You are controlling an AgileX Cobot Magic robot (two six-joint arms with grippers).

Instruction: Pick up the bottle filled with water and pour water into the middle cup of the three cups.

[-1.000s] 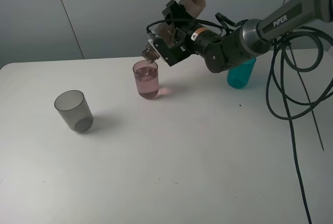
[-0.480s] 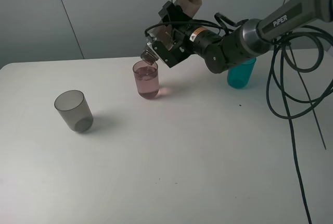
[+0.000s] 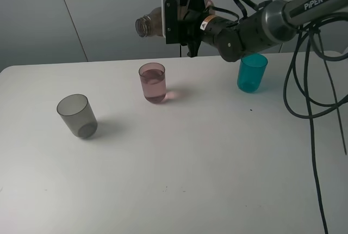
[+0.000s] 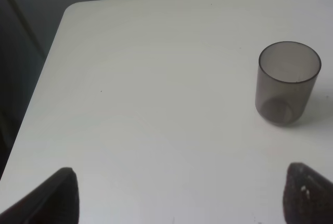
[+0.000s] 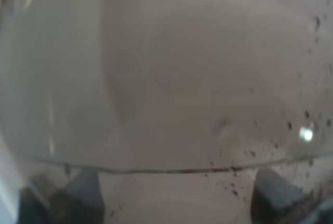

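- Right gripper clamped on the tall smoky-brown plastic bottle, level and high by the water-holding pink translucent tumbler.
- Tilt its neck up gently, avoiding drips.

brownish translucent bottle fills view, droplet specks, dark tool fingertips behind it

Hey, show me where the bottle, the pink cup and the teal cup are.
bottle [image 3: 152, 23], exterior high view, on its shoulder behind the neck.
pink cup [image 3: 153, 84], exterior high view, on the middle of its wall.
teal cup [image 3: 252, 75], exterior high view, on the middle of its wall.
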